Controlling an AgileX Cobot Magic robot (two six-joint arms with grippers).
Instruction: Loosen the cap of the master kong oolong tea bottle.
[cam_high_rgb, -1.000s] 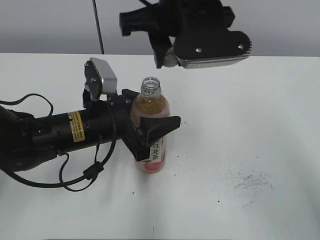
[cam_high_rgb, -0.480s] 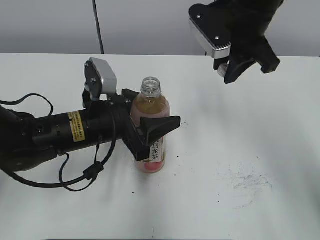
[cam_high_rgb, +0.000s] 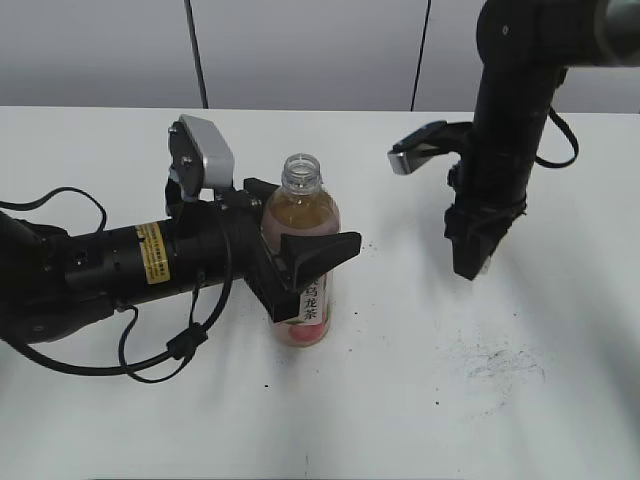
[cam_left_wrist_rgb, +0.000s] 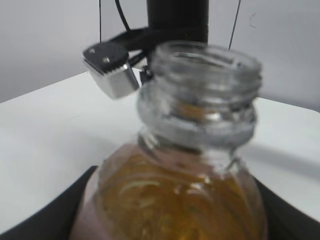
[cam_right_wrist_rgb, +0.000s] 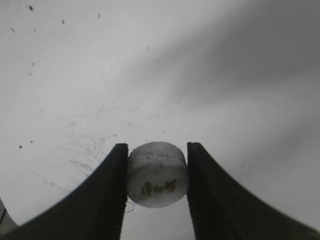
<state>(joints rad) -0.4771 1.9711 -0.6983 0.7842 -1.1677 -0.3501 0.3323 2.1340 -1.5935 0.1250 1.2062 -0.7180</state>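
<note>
My right gripper (cam_right_wrist_rgb: 156, 190) pinches the cap (cam_right_wrist_rgb: 157, 173) low over the table (cam_high_rgb: 560, 400), well right of the open bottle (cam_high_rgb: 302, 260), which my left gripper (cam_high_rgb: 290, 262) clamps upright.

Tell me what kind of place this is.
Probably a robotics lab bench: a bare white table with scuff marks, plain grey wall panels, and two cabled robot arms around one uncapped tea bottle.

Bottle: the master kong oolong tea bottle (cam_left_wrist_rgb: 190, 165) is seen close up; amber tea fills the shoulder
Neck: the clear threaded mouth is uncapped
Background: a black arm (cam_left_wrist_rgb: 177, 20) is seen upright behind the neck on the white table (cam_left_wrist_rgb: 45, 130); a grey block is fixed to it
</note>
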